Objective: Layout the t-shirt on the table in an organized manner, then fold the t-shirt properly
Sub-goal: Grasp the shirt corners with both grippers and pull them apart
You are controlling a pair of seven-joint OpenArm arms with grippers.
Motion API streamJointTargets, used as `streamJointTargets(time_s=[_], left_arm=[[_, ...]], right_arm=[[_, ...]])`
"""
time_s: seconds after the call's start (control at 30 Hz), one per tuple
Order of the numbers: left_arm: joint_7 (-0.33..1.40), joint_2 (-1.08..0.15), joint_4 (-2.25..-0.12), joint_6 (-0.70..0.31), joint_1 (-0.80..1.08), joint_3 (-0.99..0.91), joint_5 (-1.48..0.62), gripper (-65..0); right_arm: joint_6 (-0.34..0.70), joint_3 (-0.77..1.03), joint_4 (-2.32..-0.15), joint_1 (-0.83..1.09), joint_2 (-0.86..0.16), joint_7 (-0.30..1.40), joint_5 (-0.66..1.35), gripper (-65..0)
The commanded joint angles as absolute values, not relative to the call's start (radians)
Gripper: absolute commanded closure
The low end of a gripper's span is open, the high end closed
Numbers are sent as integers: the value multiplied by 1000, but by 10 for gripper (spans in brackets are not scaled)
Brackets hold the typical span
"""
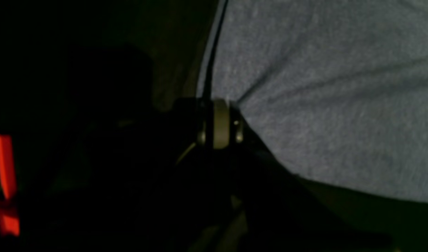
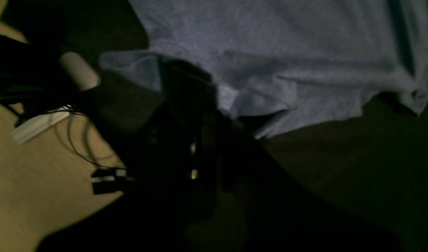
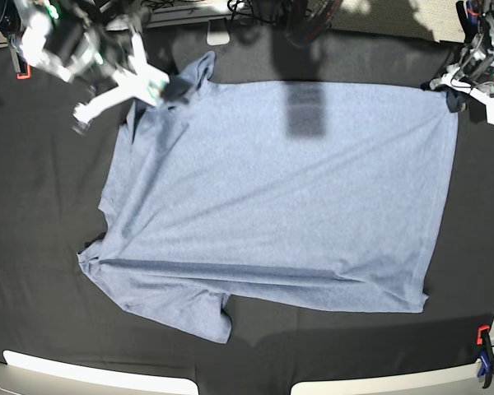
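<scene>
The blue-grey t-shirt (image 3: 280,197) lies spread mostly flat on the black table (image 3: 33,206), plain side up, with one sleeve bunched at the front left. My left gripper (image 3: 450,92) sits at the shirt's far right corner. In the left wrist view it (image 1: 219,120) is shut on the t-shirt (image 1: 322,105) edge, and creases fan out from the pinch. My right gripper (image 3: 171,89) is at the far left by the shoulder. In the right wrist view its dark fingers (image 2: 186,84) are shut on a lifted fold of the t-shirt (image 2: 287,52).
A red clamp (image 1: 4,182) shows at the left of the left wrist view. Another clamp (image 3: 483,362) grips the table's front right edge. Beyond the table's far left edge lies tan floor with cables (image 2: 77,140) and a white strip (image 2: 39,126).
</scene>
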State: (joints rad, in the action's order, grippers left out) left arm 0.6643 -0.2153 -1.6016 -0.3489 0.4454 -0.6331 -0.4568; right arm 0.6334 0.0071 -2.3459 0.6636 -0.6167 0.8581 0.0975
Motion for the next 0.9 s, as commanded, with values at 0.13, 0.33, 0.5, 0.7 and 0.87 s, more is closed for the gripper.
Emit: streamJointTargets(time_s=[0.13, 0.33, 0.5, 0.7, 0.87], left_arm=[[678, -234, -1612, -380, 476, -655, -464, 0], [677, -236, -1612, -394, 479, -655, -484, 0], [677, -249, -1612, -397, 479, -655, -490, 0], [682, -266, -1612, -397, 482, -655, -499, 0], [681, -266, -1612, -397, 482, -655, -500, 0]], right_arm=[[637, 133, -2356, 833, -624, 881, 112, 0], [637, 196, -2356, 1009, -623, 875, 161, 0], [671, 198, -2356, 1098, -624, 874, 223, 0], [684, 198, -2356, 1132, -624, 914, 324, 0], [684, 198, -2356, 1116, -624, 852, 302, 0]])
